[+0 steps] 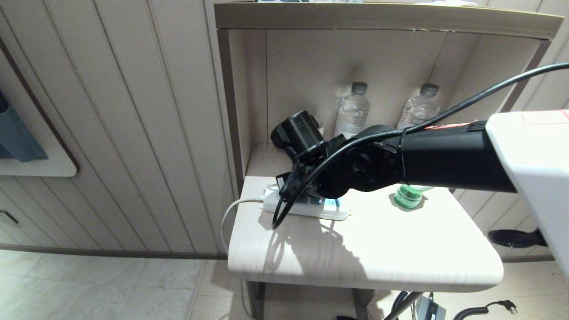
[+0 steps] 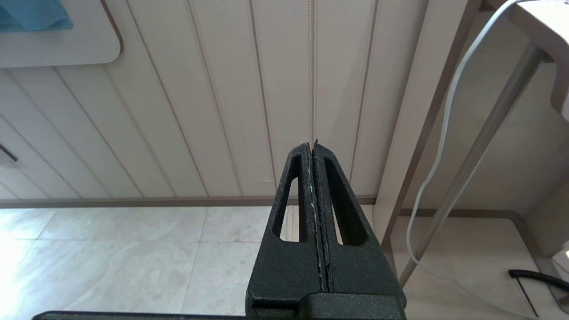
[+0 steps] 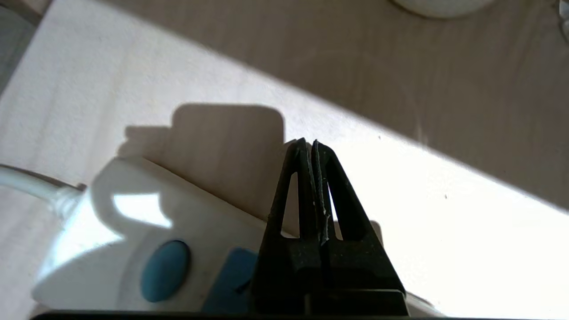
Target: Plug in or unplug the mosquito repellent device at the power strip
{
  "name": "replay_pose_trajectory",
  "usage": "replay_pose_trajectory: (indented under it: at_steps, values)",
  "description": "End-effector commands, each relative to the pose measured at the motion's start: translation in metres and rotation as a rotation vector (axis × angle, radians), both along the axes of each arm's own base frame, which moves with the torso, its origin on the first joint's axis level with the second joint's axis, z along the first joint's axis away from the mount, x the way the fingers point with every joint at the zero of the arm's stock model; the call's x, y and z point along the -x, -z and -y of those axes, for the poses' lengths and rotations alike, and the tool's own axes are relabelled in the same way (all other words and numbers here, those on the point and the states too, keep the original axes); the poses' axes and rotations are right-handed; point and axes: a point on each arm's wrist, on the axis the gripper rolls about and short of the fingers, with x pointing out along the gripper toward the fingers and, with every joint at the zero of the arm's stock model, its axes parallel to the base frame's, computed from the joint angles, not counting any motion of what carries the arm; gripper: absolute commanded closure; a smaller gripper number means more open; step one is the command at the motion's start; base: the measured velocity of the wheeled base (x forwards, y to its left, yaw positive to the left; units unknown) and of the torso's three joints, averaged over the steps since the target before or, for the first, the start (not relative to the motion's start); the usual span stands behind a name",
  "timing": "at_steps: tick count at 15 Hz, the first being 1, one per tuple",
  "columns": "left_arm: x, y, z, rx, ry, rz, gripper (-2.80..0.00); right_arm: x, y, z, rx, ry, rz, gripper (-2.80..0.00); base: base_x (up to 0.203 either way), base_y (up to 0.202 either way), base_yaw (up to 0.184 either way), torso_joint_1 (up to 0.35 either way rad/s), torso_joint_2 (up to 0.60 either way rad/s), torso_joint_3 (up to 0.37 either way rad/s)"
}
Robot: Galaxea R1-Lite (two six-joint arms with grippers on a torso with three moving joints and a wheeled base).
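Where it lies, power strip (image 1: pixel 306 206) crosswise.

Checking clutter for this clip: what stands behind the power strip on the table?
Behind the power strip, two clear water bottles stand against the back panel. The right arm covers the space between, so anything else there is hidden.

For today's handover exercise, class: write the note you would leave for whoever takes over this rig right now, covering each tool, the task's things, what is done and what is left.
Right tool: shut, holding nothing, over the button end of the power strip.
Left tool: shut, empty, parked low beside the table, facing the wall.
Power strip: lies on the side table, white cord running off the table's left edge.
Mosquito repellent device: stands on the table to the right of the strip, apart from it, partly hidden by the right arm.
Done: device is not in the strip.
Left: whether to plug it in cannot be told from these views; check the plan.
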Motion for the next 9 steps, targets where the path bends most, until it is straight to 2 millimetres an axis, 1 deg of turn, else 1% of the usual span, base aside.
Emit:
replay_pose_trajectory:
  at_steps: [1, 3, 5, 7, 9]
  values:
    - [0.0, 0.0, 0.0, -0.001, 0.0, 0.0, 0.0, 0.008, -0.003, 0.005, 0.003, 0.0, -0.004, 0.0, 0.0, 0.0, 0.0, 0.0, 0.0, 0.0]
    - [0.0, 0.0, 0.0, -0.001, 0.0, 0.0, 0.0, 0.013, -0.003, 0.007, 0.008, -0.008, -0.009, 0.0, 0.0, 0.0, 0.0, 0.0, 0.0, 0.0]
    - [0.0, 0.0, 0.0, -0.001, 0.0, 0.0, 0.0, 0.013, -0.005, 0.006, 0.003, -0.01, -0.003, 0.0, 0.0, 0.0, 0.0, 0.0, 0.0, 0.0]
    - [0.0, 0.0, 0.0, -0.001, 0.0, 0.0, 0.0, 0.011, -0.005, 0.003, -0.001, -0.009, 0.003, 0.0, 0.0, 0.0, 0.0, 0.0, 0.0, 0.0]
    - [0.0, 0.0, 0.0, -0.001, 0.0, 0.0, 0.0, -0.002, -0.001, -0.008, 0.002, 0.022, 0.032, 0.0, 0.0, 0.0, 0.0, 0.0, 0.0, 0.0]
